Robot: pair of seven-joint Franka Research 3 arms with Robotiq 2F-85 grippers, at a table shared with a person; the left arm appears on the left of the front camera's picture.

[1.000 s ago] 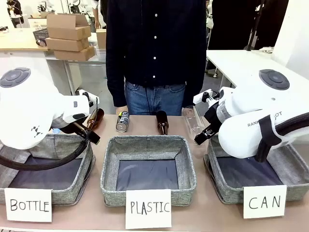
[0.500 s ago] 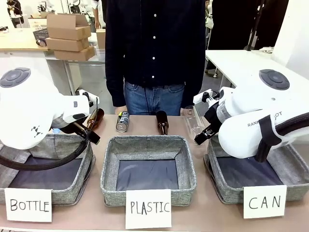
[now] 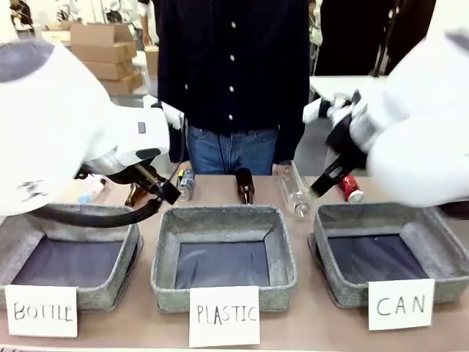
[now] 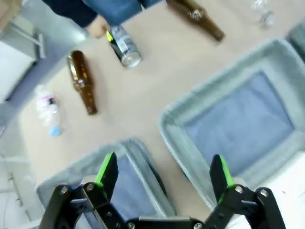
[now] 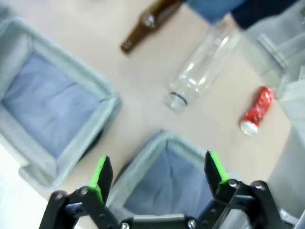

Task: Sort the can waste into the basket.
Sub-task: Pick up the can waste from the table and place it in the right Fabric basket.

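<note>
Empty-handed and with jaws wide apart, the right gripper (image 5: pixel 157 164) hovers over the empty square grey fabric basket signed "CAN" (image 3: pixel 344 290), seemingly lining up on the dented shiny red drink can (image 3: pixel 352 188) lying just behind it, while the left gripper (image 4: pixel 163 164), equally agape, hangs well to its left, nearer the dark silver-ended drink can (image 3: pixel 186 185).
</note>
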